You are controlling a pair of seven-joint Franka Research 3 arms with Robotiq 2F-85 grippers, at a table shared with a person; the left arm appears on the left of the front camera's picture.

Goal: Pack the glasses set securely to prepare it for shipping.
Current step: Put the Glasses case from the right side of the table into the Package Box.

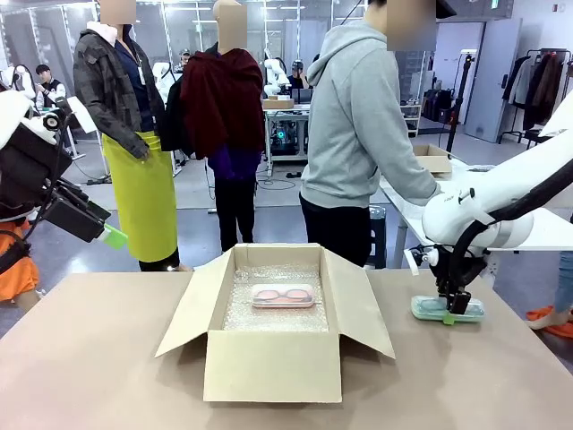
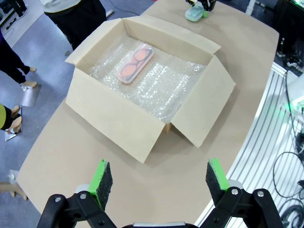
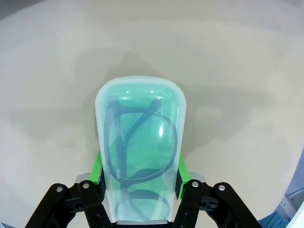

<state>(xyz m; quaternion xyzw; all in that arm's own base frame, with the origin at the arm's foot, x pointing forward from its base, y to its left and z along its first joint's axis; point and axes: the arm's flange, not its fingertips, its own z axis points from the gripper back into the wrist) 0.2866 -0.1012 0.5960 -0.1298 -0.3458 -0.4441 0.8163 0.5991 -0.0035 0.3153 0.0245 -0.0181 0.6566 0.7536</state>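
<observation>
In the right wrist view the mint green case point(image 3: 140, 142) runs off the bottom edge, and it covers most of the right end effector's point(image 3: 139, 169) pads. In the front view the cardboard box's point(image 1: 273, 363) near wall hides the near strip of bubble wrap point(image 1: 269, 315).

The tan tabletop point(image 1: 89, 358) occupies the foreground at 6 o'clock. The grey floor point(image 1: 201, 188) extends beyond it toward 12 o'clock. A white table point(image 1: 407, 210) stands at 3 o'clock and a workbench point(image 1: 288, 115) at 12 o'clock. Glazed partitions point(image 1: 183, 22) line the rear. A garment rack point(image 1: 542, 81) and a grey door point(image 1: 491, 76) stand at 2 o'clock.
</observation>
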